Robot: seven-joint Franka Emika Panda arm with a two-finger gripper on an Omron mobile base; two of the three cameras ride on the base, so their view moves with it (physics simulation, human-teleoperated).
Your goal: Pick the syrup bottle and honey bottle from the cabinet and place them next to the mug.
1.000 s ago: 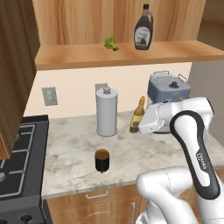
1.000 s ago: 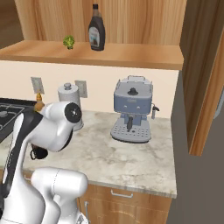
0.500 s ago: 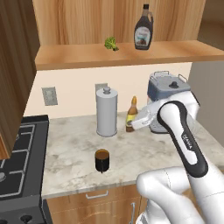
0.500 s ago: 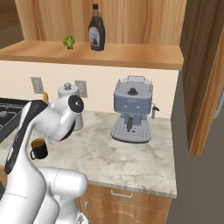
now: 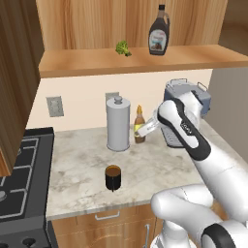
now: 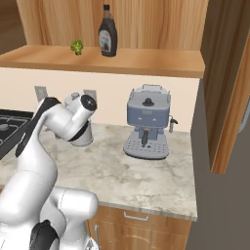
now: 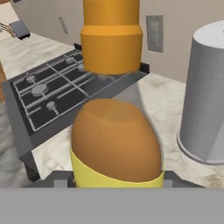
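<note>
Honey bottle (image 5: pixel 139 126), clamped in the fingers (image 5: pixel 143 130), has travelled leftward since a second ago and now stands upright just beside the grey canister (image 5: pixel 118 124), above the desk (image 5: pixel 82 160). Open desk lies below the fingers toward the mug (image 5: pixel 113 178); the syrup bottle (image 5: pixel 158 35) stays on the cabinet (image 5: pixel 121 60) shelf.

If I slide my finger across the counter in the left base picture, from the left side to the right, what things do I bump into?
stove → mug → grey canister → honey bottle, shut in the gripper → coffee machine
</note>
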